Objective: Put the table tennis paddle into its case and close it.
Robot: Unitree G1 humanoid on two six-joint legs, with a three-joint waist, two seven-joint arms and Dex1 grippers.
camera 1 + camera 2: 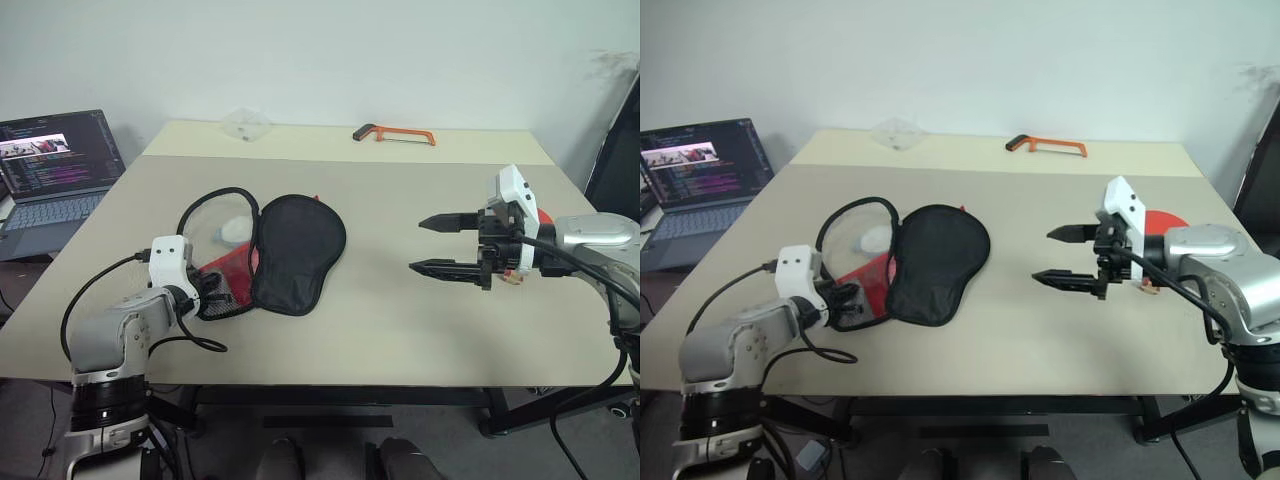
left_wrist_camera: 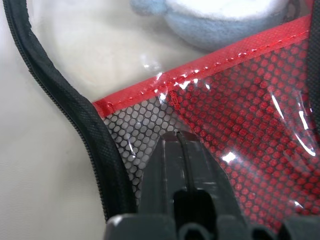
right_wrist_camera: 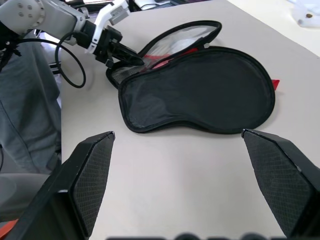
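Observation:
The case point(image 1: 296, 250) lies unzipped and spread open left of the table's middle. Its black fabric flap lies to the right and its clear and red mesh flap point(image 2: 235, 100) to the left. My left gripper point(image 1: 220, 295) is at the narrow near end of the mesh flap, shut with its fingertips point(image 2: 177, 142) pressed on the mesh. My right gripper point(image 1: 417, 245) hovers open above the table on the right, pointing left toward the case. The table tennis paddle point(image 1: 1162, 222) shows as a red round edge behind my right wrist, mostly hidden by the arm.
A small blue and white plush thing sits under the clear window of the case. An orange hacksaw point(image 1: 393, 133) and a clear plastic piece point(image 1: 246, 124) lie at the table's far edge. An open laptop point(image 1: 55, 165) stands off the left side.

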